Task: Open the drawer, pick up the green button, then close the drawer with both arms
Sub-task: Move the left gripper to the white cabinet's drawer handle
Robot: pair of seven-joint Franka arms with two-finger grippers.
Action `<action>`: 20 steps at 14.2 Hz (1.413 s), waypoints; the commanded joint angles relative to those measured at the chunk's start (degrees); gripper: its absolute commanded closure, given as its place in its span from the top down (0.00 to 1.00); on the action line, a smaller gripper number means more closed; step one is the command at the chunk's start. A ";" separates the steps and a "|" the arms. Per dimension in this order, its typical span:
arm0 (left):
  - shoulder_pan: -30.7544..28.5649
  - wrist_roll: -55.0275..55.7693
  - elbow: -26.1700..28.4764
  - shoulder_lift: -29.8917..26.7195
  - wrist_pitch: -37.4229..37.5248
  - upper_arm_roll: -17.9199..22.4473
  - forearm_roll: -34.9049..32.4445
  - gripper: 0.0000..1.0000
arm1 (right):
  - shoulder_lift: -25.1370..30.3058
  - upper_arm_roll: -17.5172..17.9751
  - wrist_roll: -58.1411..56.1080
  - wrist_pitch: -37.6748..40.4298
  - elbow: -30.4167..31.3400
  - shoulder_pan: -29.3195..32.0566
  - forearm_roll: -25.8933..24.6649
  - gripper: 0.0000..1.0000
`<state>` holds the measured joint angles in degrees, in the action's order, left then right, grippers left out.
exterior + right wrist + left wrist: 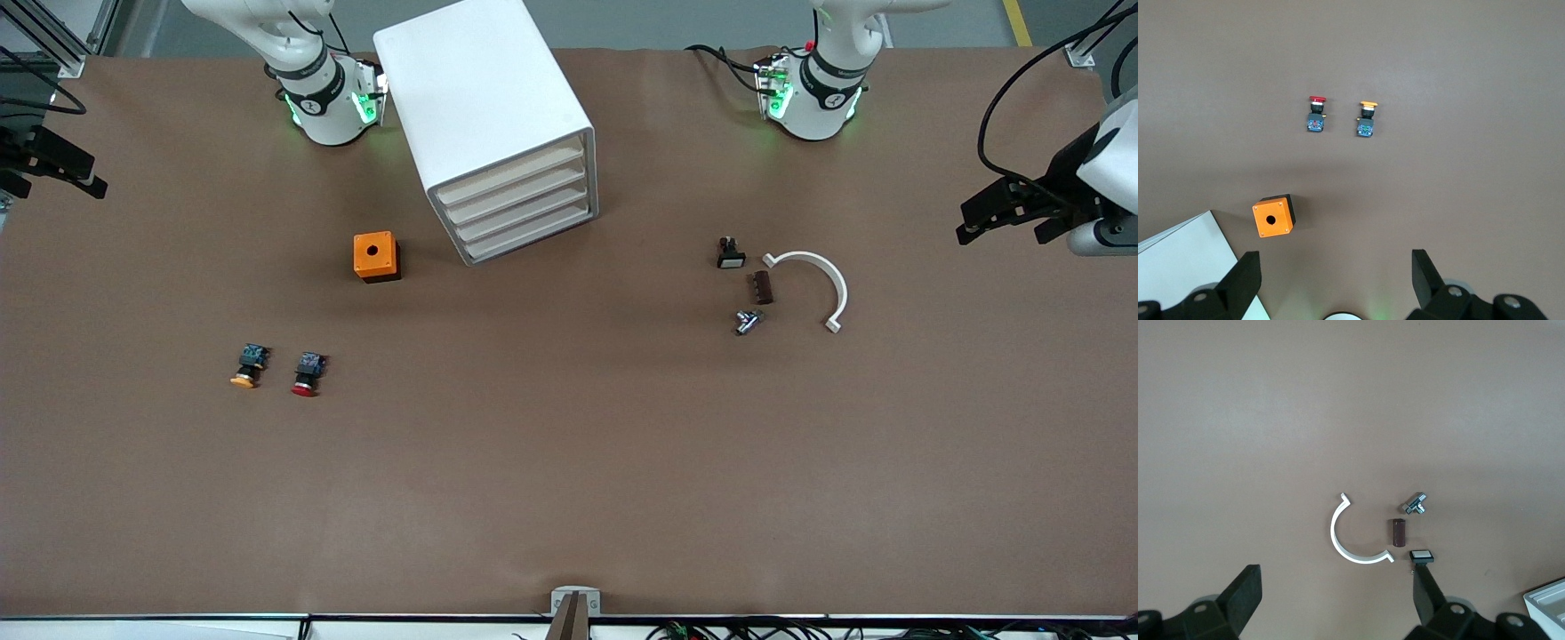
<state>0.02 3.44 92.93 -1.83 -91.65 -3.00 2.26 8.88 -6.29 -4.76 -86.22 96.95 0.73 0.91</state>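
Both grippers, left (1335, 603) and right (1331, 283), hang spread and empty over bare table. All four white cabinet drawers (517, 206) are closed; opening one comes first.

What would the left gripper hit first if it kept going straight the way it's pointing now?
Probably just bare table. The left gripper is open and aimed down; the white curved clip lies closest to its line, though depth is unclear.
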 commanded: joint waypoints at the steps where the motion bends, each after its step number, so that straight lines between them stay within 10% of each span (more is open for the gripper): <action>1: -0.37 0.25 -1.52 0.51 1.30 -0.61 -1.03 1.00 | 1.67 -0.04 1.07 -1.05 1.49 -0.29 0.15 1.00; 8: -0.55 0.34 -1.26 4.45 1.30 -0.52 -1.03 1.00 | 1.67 -0.04 1.07 -1.05 1.49 -0.38 0.15 1.00; 20: 1.30 2.43 -1.78 27.03 0.60 -0.61 0.29 1.00 | 1.84 -0.04 0.98 -0.53 1.49 -0.46 0.15 1.00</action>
<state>0.90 3.92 92.96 22.22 -91.79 -3.35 2.26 8.98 -6.29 -4.73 -86.71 97.03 0.66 0.91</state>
